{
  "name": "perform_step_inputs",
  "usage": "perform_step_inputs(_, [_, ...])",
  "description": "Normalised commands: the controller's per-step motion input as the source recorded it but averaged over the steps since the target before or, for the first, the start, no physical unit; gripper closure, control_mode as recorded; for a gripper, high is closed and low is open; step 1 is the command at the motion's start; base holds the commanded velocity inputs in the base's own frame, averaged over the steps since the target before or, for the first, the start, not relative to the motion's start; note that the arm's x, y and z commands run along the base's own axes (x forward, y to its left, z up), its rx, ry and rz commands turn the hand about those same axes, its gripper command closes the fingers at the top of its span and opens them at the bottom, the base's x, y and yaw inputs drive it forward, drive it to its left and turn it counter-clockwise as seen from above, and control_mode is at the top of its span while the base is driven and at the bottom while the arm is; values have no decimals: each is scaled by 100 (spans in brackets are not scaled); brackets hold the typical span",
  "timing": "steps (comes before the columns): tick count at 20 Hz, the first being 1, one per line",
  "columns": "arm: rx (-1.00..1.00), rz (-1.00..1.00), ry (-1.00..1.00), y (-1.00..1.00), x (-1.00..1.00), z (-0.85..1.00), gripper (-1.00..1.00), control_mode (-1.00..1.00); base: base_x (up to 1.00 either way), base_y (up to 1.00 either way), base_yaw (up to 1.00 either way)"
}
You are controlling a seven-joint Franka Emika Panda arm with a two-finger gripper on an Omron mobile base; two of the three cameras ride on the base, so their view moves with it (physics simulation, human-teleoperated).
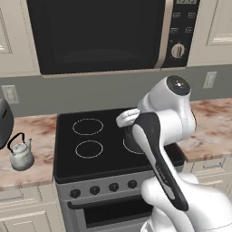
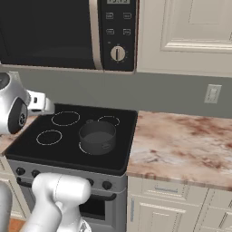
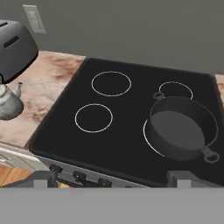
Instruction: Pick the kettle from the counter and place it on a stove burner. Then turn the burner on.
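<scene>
The kettle (image 1: 21, 154) is small and silver-grey with a thin black arched handle. It stands upright on the pinkish counter (image 1: 38, 131) left of the black cooktop. In the hand view the kettle (image 3: 8, 103) sits at the left edge, partly cut off, on the counter (image 3: 46, 89). Two small stove burner circles lie on the cooktop's left half: front (image 1: 89, 149) (image 3: 93, 117) and back (image 1: 88, 126) (image 3: 111, 83). My gripper (image 3: 111, 178) hangs open above the stove's front edge, its fingertips (image 3: 43, 177) far apart with nothing between them, well right of the kettle.
A dark grey two-handled pot (image 3: 181, 129) (image 2: 97, 136) occupies the large front-right ring. A dark toaster (image 3: 15, 48) stands behind the kettle. Knobs (image 1: 94, 190) line the stove front. A microwave (image 1: 99, 34) hangs above the cooktop. More counter (image 2: 181, 140) stretches to the stove's right.
</scene>
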Motion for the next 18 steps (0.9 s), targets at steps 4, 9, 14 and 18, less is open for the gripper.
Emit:
perform_step_inputs(4, [0, 3, -8, 89, -4, 3, -100, -100, 0, 0, 0])
perform_step_inputs(9, [4, 0, -5, 84, 0, 5, -100, -100, 0, 0, 0])
perform_step_inputs(14, [3, 0, 0, 82, 0, 7, -100, -100, 0, 0, 0])
perform_step_inputs(18, [4, 0, 0, 82, 0, 2, -100, -100, 0, 0, 0])
